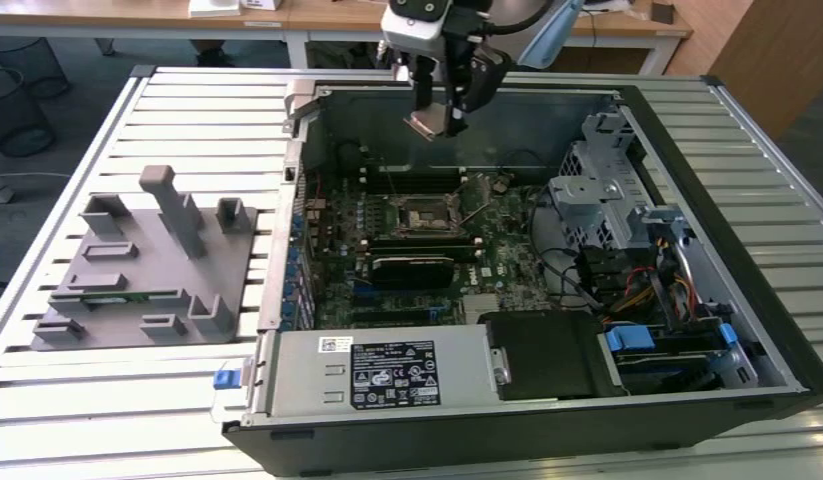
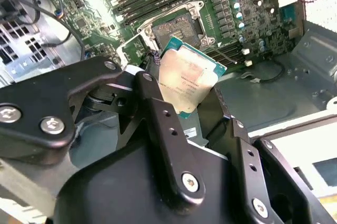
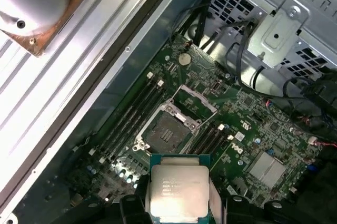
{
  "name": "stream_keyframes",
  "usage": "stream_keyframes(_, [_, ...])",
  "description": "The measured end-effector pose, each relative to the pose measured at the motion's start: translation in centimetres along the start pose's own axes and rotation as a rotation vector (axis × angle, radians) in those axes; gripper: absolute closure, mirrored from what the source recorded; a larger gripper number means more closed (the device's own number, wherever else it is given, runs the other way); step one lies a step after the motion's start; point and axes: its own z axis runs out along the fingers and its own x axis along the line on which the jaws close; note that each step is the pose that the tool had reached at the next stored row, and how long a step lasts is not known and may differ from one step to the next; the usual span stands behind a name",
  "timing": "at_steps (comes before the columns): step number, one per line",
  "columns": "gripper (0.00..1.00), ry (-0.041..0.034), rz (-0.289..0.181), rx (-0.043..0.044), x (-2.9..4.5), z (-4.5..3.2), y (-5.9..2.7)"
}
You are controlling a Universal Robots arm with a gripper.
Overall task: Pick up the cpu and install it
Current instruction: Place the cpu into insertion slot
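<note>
- Fingers (image 2: 158, 110) are closed on the cpu (image 2: 187, 79), pinching it by two opposite edges, so the silver top plate and the underside are left clear
- Held this way, the cpu hangs in the air, tilted rather than flat, over the far part of the open computer case (image 1: 678, 150) in the exterior view, touching nothing but the fingers
- Below it on the green board (image 3: 253, 129), the socket (image 3: 167, 132) lies bare with its metal frame apparently swung open, which I judge is so the chip can go straight in
- Both wrist views show the cpu apart from the socket and up above the board, so the install step is not yet done
- Memory slots (image 3: 129, 118) run along both sides of the socket and a grey drive cage (image 3: 284, 29) stands near the board, so the narrow edge grip looks meant to clear such close neighbours
- With its side panel off, the case lies on its side on the slatted worktop (image 1: 198, 110), so the board faces upward and can be reached from above
- On the exterior view's left, a grey holder (image 1: 131, 260) with upright posts rests on the worktop, well apart from the case, and reads as a stand for parts
</note>
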Motion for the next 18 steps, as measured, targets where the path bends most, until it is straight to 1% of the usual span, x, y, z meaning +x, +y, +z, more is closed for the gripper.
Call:
stream_keyframes(5, [0.47, -0.0027, 0.084, 0.0000, 0.00, 0.09, 0.00])
stream_keyframes(18, [0.47, -0.0088, 0.284, -0.0005, 0.00, 0.29, -0.01])
